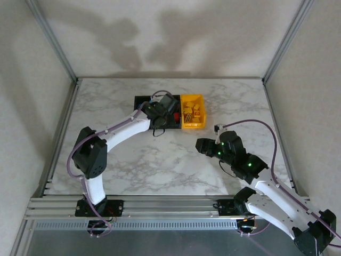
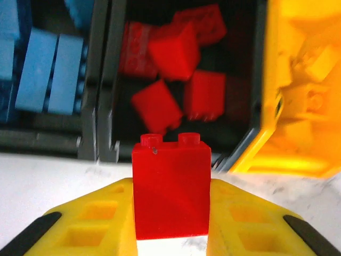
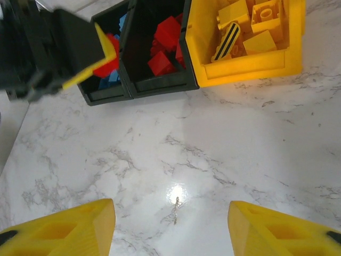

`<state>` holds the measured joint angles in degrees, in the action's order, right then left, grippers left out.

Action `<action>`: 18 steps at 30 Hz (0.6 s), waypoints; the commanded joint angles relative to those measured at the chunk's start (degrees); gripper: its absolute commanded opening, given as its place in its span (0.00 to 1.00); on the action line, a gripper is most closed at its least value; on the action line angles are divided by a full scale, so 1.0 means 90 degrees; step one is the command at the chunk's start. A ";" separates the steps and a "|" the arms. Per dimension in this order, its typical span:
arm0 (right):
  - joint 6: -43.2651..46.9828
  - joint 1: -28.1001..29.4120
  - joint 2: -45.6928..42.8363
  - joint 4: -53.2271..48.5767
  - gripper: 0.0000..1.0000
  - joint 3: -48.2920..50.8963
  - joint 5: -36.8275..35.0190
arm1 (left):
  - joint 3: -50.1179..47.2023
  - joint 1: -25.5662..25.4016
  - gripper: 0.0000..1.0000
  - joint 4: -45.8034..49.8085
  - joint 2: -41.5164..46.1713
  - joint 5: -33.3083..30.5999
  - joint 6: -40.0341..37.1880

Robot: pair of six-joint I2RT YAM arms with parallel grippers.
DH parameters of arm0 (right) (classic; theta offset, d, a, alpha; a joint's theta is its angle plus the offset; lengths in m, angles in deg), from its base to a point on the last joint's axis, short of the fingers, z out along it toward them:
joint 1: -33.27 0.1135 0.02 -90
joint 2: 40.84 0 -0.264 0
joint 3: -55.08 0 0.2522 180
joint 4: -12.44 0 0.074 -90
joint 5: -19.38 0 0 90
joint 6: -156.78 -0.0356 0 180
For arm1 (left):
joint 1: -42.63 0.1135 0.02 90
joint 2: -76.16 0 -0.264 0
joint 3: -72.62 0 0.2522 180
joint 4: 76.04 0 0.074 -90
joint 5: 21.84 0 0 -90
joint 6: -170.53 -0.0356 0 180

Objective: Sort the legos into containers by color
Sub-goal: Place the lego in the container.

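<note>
Left gripper (image 2: pixel 171 213) jaws pinch a red brick (image 2: pixel 170 181).
Smooth, upright, two studs on top; right gripper (image 3: pixel 170 213) jaws stand open, empty.

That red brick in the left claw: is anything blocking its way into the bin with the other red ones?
Nothing visible does. The left gripper is shut on the red brick, and the open-topped middle black bin lies just ahead, holding loose red bricks. Only its near wall has to be cleared.

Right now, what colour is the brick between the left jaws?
Red. The brick shows best in the left wrist view.
</note>
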<state>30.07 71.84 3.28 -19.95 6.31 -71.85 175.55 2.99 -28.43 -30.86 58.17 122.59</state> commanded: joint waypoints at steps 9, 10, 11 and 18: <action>-0.0189 0.0080 -0.0318 -0.0145 0.58 0.0071 -0.0073 | 0.2294 0.0512 0.28 0.0828 -0.1837 0.0325 -0.0788; -0.0194 0.0080 -0.0337 -0.0163 0.58 0.0071 -0.0091 | 0.2422 0.0536 0.28 0.0840 -0.1939 0.0396 -0.0796; -0.0199 0.0077 -0.0345 -0.0196 0.58 0.0062 -0.0114 | 0.2562 0.0563 0.28 0.0848 -0.2083 0.0452 -0.0804; -0.0238 0.0089 -0.0433 -0.0307 0.58 0.0061 -0.0170 | 0.3454 0.0584 0.41 0.1161 -0.2792 0.0485 -0.0924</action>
<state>28.41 71.95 0.42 -21.74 6.31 -72.16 203.37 7.86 -21.72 -54.47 61.53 115.95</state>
